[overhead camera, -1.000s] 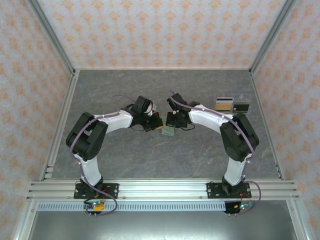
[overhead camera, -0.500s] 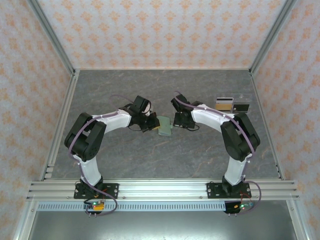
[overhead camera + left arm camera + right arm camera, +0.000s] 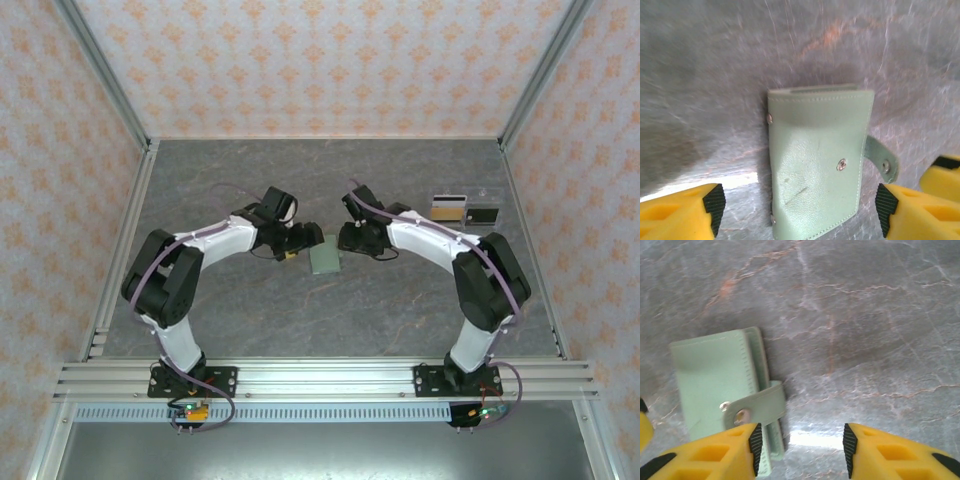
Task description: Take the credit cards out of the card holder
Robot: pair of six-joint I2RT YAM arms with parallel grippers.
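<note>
The card holder (image 3: 325, 259), a sage-green folded wallet, lies flat on the grey table between the two arms. In the left wrist view the card holder (image 3: 815, 160) fills the middle, its snap strap (image 3: 882, 160) sticking out to the right. My left gripper (image 3: 799, 212) is open, its fingers well clear of the wallet's sides. My right gripper (image 3: 801, 449) is open over bare table, with the card holder (image 3: 715, 380) reaching under its left finger. From above, the left gripper (image 3: 300, 240) and right gripper (image 3: 347, 238) flank the wallet. Two credit cards (image 3: 449, 207) (image 3: 484, 213) lie at the back right.
Patterned walls and metal frame posts close in the table (image 3: 250, 310) on three sides. A metal rail (image 3: 320, 378) carries both arm bases at the near edge. The two loose cards sit close to the right wall.
Both grippers were shut on the card holder, holding it up between them. Now both have opened and the holder lies on the table.
</note>
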